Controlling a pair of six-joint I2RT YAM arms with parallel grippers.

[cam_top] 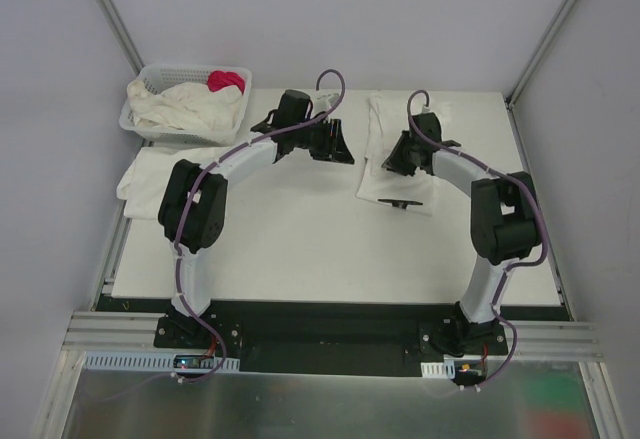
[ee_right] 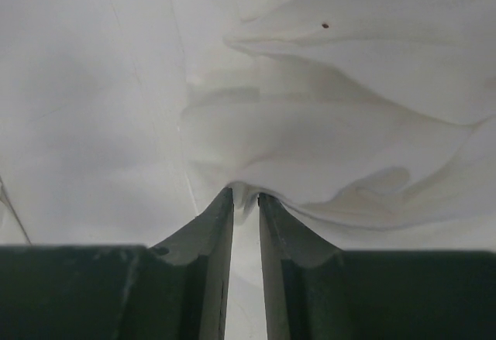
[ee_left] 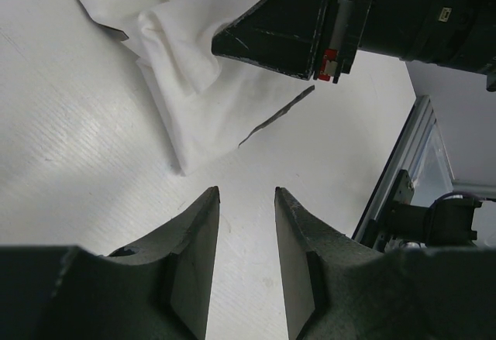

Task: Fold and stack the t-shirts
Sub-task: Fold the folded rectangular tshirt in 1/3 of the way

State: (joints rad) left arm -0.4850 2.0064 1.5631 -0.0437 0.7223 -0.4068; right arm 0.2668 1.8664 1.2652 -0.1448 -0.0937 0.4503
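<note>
T-shirt (ee_right: 325, 123) lies rumpled on the desk (cam_top: 300, 249); right tool (ee_right: 246, 198) clamps its fold, left tool (ee_left: 246, 197) stands apart, empty.

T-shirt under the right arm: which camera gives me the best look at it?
The top external view: only there does nearly the whole t-shirt show, lying rumpled on the table, partly under the right arm. The left wrist view catches one corner; the right wrist view shows only folds pinched in the right gripper.
</note>
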